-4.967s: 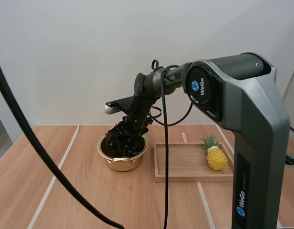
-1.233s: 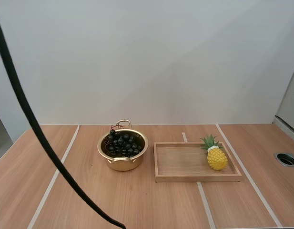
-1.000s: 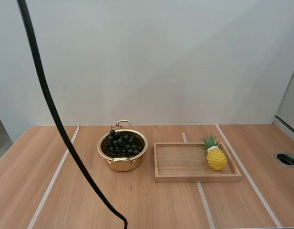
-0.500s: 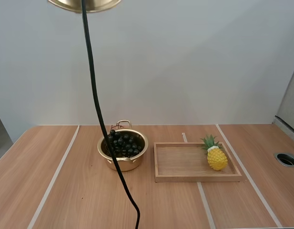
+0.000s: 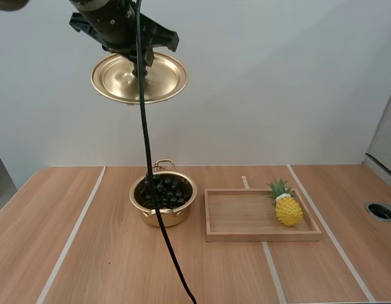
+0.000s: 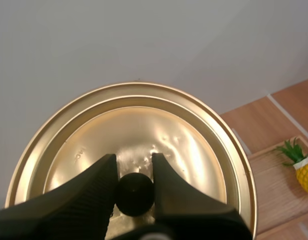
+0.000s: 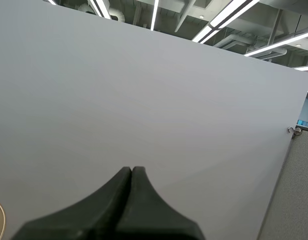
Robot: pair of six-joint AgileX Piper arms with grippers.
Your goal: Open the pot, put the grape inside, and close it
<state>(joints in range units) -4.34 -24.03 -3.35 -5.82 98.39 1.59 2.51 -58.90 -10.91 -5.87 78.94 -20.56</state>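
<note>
A plain pale grey wall (image 5: 277,82) stands behind the left tool (image 5: 141,67); well below it lies a pale-striped light wooden surface (image 5: 106,253).

No readable text, labels, brands or numbers. One faint stamped mark on the lid (image 6: 193,155), between its black knob (image 6: 135,194) and the rim: too small to make out.

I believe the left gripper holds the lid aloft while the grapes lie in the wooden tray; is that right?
Not quite: the high view shows the grapes in the pot, not the wooden tray, which holds a pineapple. The left gripper does hold the lid aloft.
</note>
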